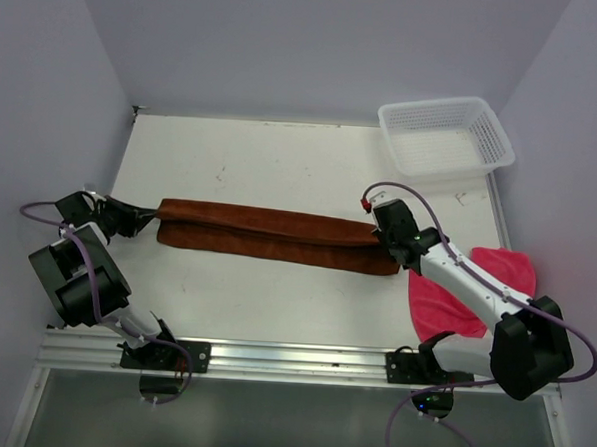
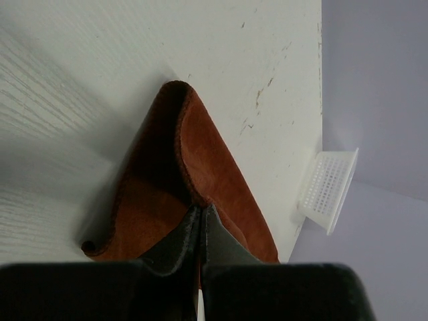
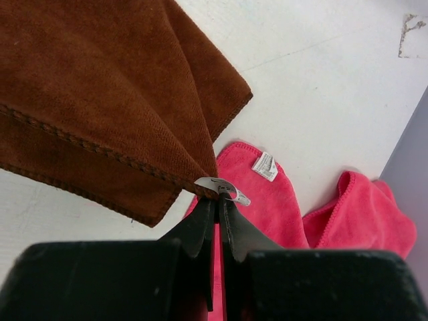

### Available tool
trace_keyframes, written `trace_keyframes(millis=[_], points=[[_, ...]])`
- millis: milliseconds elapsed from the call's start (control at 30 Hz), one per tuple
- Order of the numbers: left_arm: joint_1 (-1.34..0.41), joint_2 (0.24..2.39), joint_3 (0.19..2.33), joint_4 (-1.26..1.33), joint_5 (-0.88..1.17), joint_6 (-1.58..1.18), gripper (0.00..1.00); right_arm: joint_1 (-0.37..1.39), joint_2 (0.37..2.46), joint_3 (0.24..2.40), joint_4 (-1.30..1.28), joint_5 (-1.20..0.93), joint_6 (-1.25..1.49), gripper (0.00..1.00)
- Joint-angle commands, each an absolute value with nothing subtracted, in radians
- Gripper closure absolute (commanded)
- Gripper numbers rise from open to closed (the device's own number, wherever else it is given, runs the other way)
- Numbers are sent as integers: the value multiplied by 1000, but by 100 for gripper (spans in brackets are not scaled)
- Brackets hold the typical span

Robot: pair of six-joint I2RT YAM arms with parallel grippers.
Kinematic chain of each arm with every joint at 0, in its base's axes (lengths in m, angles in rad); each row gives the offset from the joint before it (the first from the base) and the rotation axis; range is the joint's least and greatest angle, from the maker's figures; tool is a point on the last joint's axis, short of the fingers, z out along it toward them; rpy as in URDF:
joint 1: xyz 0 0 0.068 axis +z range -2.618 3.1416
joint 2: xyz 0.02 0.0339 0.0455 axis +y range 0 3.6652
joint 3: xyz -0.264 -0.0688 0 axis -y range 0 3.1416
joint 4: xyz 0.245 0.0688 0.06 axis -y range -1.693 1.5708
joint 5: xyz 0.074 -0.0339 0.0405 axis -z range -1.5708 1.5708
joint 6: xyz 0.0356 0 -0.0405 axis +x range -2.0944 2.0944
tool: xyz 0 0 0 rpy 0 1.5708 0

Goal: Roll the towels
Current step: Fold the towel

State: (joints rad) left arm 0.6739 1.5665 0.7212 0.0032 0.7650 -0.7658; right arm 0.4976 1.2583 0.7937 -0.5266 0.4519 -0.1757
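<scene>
The white table (image 1: pixel 282 163) is carrying the long rust-brown terry towel (image 1: pixel 278 234), folded lengthwise and stretched across its middle. The crumpled bright pink terry towel (image 1: pixel 444 309) is lying near the right arm's base. The left gripper (image 1: pixel 151 216) and right gripper (image 1: pixel 383 238) are each pinching one end of the brown towel, so straightening appears to be in hand. Rolling is likely calling next for one end to be set down and turned over.

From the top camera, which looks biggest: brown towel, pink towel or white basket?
1. rust-brown towel, by far the longest.
2. white mesh basket, close to it in area.
3. pink towel, partly hidden under the right arm, so unsure.
</scene>
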Motion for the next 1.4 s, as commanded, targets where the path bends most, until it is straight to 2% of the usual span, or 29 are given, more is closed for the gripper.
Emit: trace_keyframes(millis=[0, 333, 433, 467, 600, 767, 1000, 1267, 1367], points=[[690, 1551, 709, 18, 744, -733, 100, 512, 1273, 785, -560, 463, -173, 100], [689, 1545, 681, 38, 752, -726, 100, 548, 1250, 778, -575, 453, -172, 88], [689, 1540, 675, 41, 753, -724, 100, 549, 1232, 785, -583, 430, -169, 80], [687, 1537, 675, 41, 753, -721, 100, 549, 1226, 785, -583, 413, -169, 74], [686, 1532, 667, 44, 753, -719, 100, 548, 1193, 790, -583, 379, -152, 70], [686, 1529, 666, 44, 750, -716, 100, 548, 1174, 802, -594, 350, -137, 68], [683, 1526, 661, 43, 749, -713, 100, 543, 1232, 836, -549, 449, -22, 68], [681, 1519, 661, 31, 744, -701, 100, 535, 1364, 926, -522, 401, 84, 79], [681, 1519, 663, 29, 744, -701, 100, 537, 1394, 919, -505, 381, 98, 81]])
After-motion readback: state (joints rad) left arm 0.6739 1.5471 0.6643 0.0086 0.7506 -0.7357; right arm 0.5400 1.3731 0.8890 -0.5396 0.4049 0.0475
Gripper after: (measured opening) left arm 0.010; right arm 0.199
